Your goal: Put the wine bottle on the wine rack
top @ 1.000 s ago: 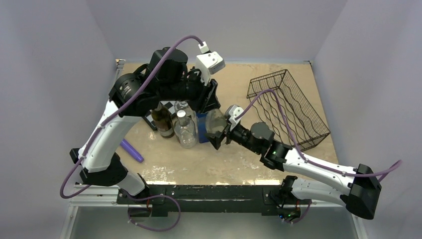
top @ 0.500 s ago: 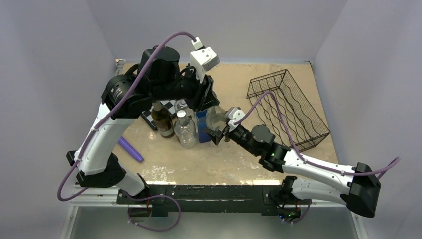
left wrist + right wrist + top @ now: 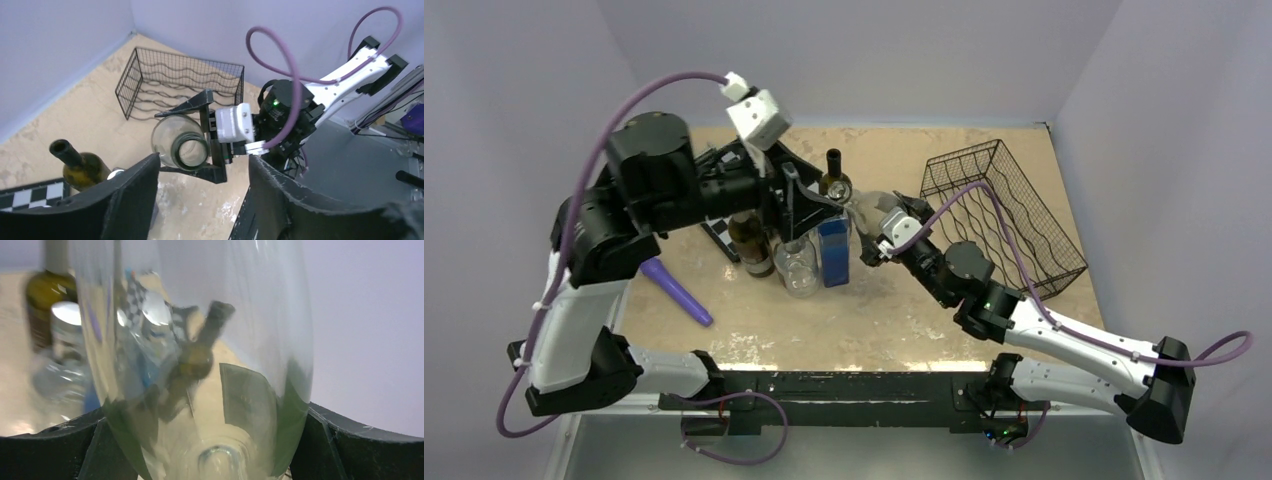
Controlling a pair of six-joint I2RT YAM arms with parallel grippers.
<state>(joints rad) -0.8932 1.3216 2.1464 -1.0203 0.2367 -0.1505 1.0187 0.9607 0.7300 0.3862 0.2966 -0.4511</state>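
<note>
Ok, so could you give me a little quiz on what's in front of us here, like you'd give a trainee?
1. True or false: the wine rack has a bottle lying in it.
2. Which gripper holds the clear glass bottle? A) left B) right C) neither
3. Which game's board shows in the scene?

Key
1. False: no bottle lies in it.
2. B: the right gripper is closed around the bottle, while the left gripper stands open with nothing in it.
3. Chess: a black-and-white chessboard lies near the dark green bottle.
</note>
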